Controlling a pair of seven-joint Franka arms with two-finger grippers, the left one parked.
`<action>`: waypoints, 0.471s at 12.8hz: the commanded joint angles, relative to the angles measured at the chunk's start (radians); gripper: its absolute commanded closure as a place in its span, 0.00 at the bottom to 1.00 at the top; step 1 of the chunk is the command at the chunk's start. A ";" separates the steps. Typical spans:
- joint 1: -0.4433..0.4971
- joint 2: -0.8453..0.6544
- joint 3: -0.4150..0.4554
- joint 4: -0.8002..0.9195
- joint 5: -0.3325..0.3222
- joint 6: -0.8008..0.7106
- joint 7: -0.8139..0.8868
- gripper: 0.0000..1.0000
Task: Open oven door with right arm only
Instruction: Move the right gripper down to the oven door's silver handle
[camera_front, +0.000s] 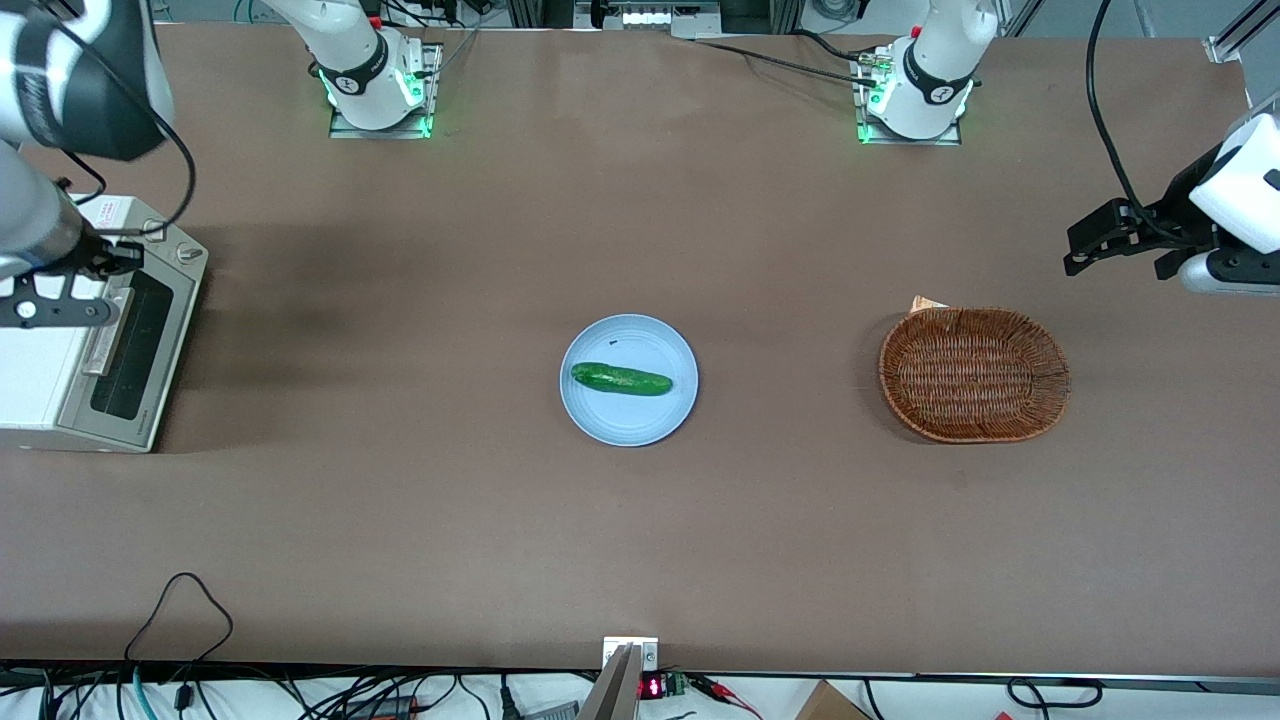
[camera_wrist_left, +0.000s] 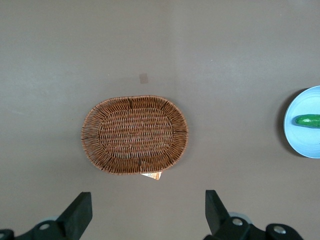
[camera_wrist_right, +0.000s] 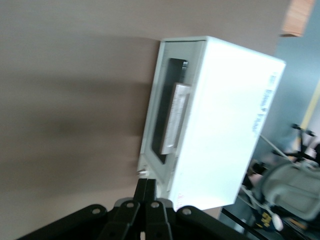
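Observation:
The white toaster oven (camera_front: 50, 350) stands at the working arm's end of the table. Its oven door (camera_front: 140, 345) is flat against the body, with the dark window and bar handle (camera_front: 108, 330) facing the table's middle. My right arm's gripper (camera_front: 130, 258) hovers over the oven's knob end, farther from the front camera than the handle. In the right wrist view the gripper (camera_wrist_right: 146, 184) is shut with nothing between its fingers, its tips close to a small knob (camera_wrist_right: 143, 172) by the oven door (camera_wrist_right: 160, 120). The handle (camera_wrist_right: 174, 117) is apart from the fingers.
A light blue plate (camera_front: 600, 420) holding a green cucumber (camera_front: 620, 379) sits mid-table. A brown wicker basket (camera_front: 975, 375) lies toward the parked arm's end. A black cable loop (camera_front: 185, 600) rests near the table's front edge.

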 joint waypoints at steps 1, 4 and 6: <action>0.052 0.036 -0.001 -0.085 -0.197 0.042 0.199 1.00; 0.089 0.111 -0.002 -0.147 -0.378 0.067 0.383 1.00; 0.088 0.160 -0.002 -0.177 -0.484 0.077 0.495 1.00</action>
